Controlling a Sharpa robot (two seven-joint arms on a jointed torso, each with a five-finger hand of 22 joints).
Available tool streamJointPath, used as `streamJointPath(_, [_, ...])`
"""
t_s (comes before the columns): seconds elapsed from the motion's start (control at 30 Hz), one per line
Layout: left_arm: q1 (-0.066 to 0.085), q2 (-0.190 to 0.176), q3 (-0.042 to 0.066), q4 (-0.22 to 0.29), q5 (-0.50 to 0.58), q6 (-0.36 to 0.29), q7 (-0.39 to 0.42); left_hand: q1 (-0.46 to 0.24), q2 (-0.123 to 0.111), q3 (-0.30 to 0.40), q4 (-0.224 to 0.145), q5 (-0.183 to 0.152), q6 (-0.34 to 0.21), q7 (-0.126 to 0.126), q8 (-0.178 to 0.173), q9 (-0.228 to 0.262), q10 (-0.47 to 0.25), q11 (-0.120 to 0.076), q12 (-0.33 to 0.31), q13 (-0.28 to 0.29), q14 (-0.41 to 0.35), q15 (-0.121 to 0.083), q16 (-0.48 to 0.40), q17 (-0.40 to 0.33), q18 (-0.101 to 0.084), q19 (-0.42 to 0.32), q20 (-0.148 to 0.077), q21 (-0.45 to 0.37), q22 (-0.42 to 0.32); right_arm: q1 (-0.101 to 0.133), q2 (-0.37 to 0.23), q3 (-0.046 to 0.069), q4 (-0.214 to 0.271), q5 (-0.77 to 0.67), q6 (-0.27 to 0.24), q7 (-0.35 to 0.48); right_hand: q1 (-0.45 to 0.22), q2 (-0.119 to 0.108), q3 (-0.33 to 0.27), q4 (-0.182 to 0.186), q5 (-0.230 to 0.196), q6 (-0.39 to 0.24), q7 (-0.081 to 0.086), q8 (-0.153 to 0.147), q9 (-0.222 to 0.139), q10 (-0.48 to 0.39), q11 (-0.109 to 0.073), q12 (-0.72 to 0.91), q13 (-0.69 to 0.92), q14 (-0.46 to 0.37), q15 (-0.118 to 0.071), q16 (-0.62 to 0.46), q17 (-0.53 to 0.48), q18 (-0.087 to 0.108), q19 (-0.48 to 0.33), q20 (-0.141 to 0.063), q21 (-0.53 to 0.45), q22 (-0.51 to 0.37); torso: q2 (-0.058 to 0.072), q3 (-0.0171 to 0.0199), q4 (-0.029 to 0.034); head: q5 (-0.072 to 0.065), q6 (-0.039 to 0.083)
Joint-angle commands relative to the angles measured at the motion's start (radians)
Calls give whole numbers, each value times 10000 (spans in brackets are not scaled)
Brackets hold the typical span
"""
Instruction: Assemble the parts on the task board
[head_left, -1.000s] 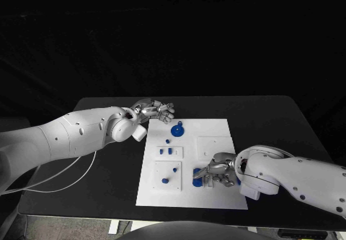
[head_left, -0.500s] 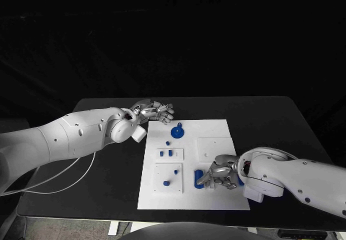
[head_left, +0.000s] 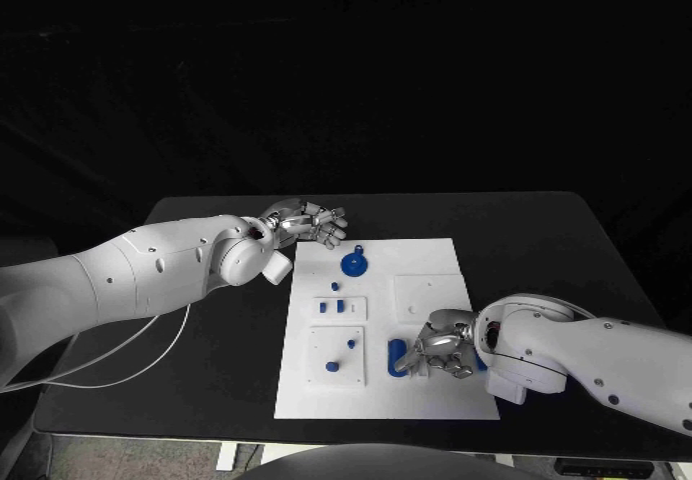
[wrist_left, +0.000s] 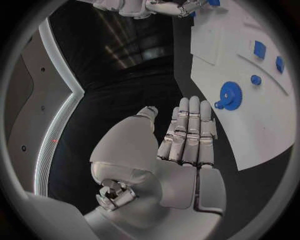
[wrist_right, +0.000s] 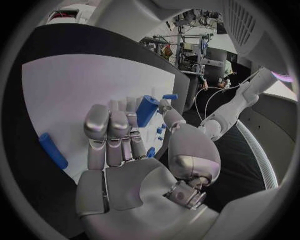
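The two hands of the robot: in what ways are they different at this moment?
The left hand holds nothing, its fingers stretched out flat; the right hand has fingers partly curled near a blue cylinder. The left hand hovers over the black table beside the task board; the right hand is over the board itself. Both are silver, on white arms.

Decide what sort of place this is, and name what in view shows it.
Probably a robotics lab test bench: a flat white task board with small blue parts, such as a blue toothed gear, on a black table, and metal equipment racks behind.
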Motion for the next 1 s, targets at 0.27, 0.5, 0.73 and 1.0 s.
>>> streamJointPath(0.27, [5,-1,5,9,61,149,50,-120,13,93,21,-45,-93,7,71,-14,-38,44,17,-10,50,44,-62,16,94,71,9,-59,24,-25,34,-8,4,-399,-162,-18,152,464,760,606,-50,145,-32,23,-1,120,-17,-67,22,79,-9,-73,20,1226,106,72,-62,2,2,-7,2,-23,-37])
streamJointPath(0.5, [5,-12,5,6,61,160,41,-135,22,108,21,-44,-92,7,73,-15,-38,44,17,-10,51,44,-65,20,94,71,9,-62,28,-27,38,-8,0,-405,32,-43,226,400,1704,1191,-54,200,-27,2,-1,175,-12,-80,45,105,0,-71,42,1226,139,151,-9,31,1,-5,6,-23,-52])
streamJointPath(0.73, [5,-12,4,-18,61,184,25,-138,24,115,18,-42,-92,6,74,-15,-39,44,17,-10,51,44,-66,21,94,70,8,-63,31,-33,75,-8,-21,-393,294,-113,418,389,2056,1123,21,204,-23,-13,0,187,-9,-80,65,121,7,-68,50,1226,150,157,30,55,3,-5,4,-20,-68])
streamJointPath(1.0, [5,-9,4,-59,61,188,16,-142,21,124,14,-42,-94,6,75,-16,-39,44,17,-11,51,44,-68,23,95,69,8,-65,34,-42,117,-8,-42,-391,289,-146,477,415,2166,931,63,219,-5,-28,-14,193,14,-86,78,130,29,-77,49,1226,145,202,57,75,2,0,2,-28,-87])
